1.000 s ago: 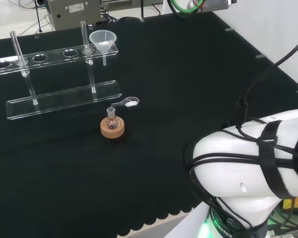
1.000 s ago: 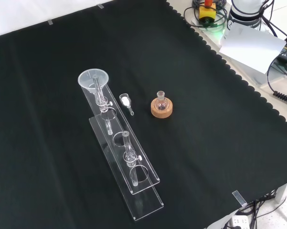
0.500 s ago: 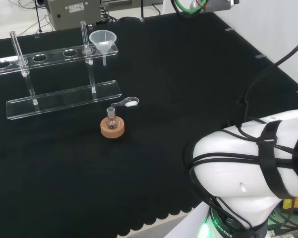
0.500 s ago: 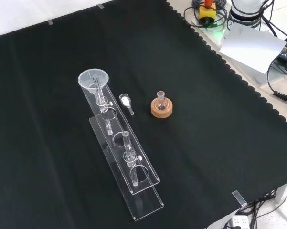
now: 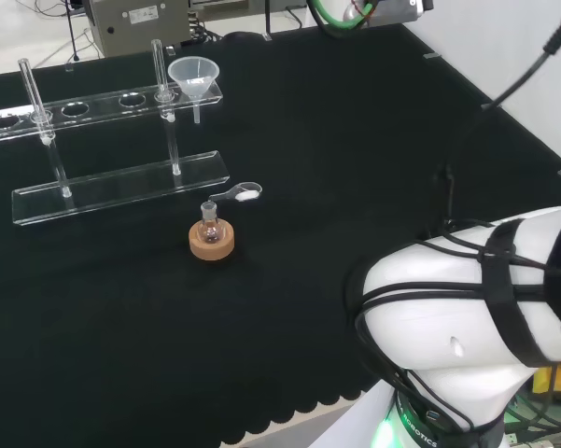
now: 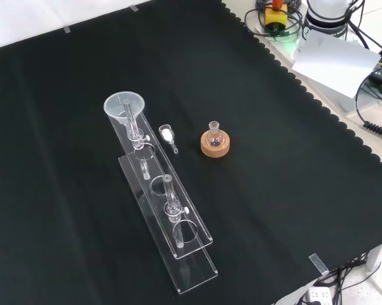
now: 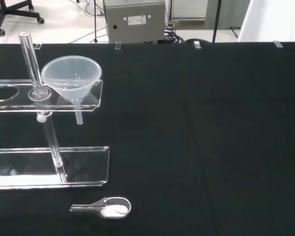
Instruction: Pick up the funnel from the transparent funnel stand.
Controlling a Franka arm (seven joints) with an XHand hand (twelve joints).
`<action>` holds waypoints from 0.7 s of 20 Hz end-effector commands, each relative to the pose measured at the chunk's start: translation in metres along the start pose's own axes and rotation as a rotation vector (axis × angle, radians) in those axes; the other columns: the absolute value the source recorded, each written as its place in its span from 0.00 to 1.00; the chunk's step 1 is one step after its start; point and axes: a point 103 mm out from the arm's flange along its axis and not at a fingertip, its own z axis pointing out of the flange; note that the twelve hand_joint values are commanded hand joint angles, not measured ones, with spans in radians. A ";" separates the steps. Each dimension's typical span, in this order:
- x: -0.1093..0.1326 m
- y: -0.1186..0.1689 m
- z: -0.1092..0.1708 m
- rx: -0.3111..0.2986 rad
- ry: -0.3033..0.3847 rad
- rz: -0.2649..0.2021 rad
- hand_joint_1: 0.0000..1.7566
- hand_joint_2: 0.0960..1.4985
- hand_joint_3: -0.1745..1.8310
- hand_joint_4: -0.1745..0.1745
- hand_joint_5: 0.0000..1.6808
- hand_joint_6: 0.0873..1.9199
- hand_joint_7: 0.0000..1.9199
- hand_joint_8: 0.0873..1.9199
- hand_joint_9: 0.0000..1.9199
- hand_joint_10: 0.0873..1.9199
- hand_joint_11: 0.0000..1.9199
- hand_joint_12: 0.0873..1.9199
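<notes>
The funnel (image 5: pixel 194 77) sits upright, cone up and stem down, in the end hole of the transparent funnel stand (image 5: pixel 103 103). From the wrist view it lies ahead across the desk (image 5: pixel 355 168). I cannot tell how the robot hand's fingers stand.

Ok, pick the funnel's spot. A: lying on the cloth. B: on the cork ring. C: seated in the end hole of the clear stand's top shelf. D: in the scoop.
C: the funnel sits in the stand's end hole, stem hanging below the shelf.
</notes>
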 end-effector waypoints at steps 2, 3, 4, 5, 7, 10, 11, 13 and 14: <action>0.000 0.047 0.026 0.036 0.003 0.026 0.00 0.81 0.28 0.57 0.13 0.00 0.01 0.21 0.09 0.28 0.00 0.67; 0.001 0.056 0.030 0.044 0.000 0.021 0.00 0.81 0.28 0.57 0.13 0.00 0.01 0.21 0.09 0.28 0.00 0.67; 0.003 0.065 0.035 0.053 -0.001 0.015 0.00 0.81 0.28 0.57 0.13 0.00 0.01 0.21 0.09 0.28 0.00 0.67; 0.005 0.075 0.040 0.060 0.000 0.008 0.00 0.81 0.27 0.57 0.13 0.00 0.01 0.21 0.09 0.28 0.00 0.67; 0.012 0.094 0.050 0.071 -0.007 -0.020 0.00 0.81 0.27 0.57 0.12 0.00 0.01 0.21 0.09 0.28 0.00 0.67; 0.019 0.126 0.063 0.093 0.001 -0.050 0.00 0.80 0.27 0.57 0.12 0.00 0.01 0.21 0.09 0.28 0.00 0.68; 0.022 0.136 0.067 0.094 0.005 -0.053 0.00 0.80 0.26 0.57 0.12 0.00 0.01 0.21 0.09 0.28 0.00 0.68; 0.030 0.153 0.074 0.108 0.000 -0.075 0.01 0.79 0.26 0.57 0.12 0.00 0.02 0.21 0.10 0.29 0.00 0.68; 0.035 0.162 0.078 0.118 -0.003 -0.084 0.01 0.79 0.25 0.57 0.12 0.00 0.03 0.22 0.10 0.29 0.00 0.68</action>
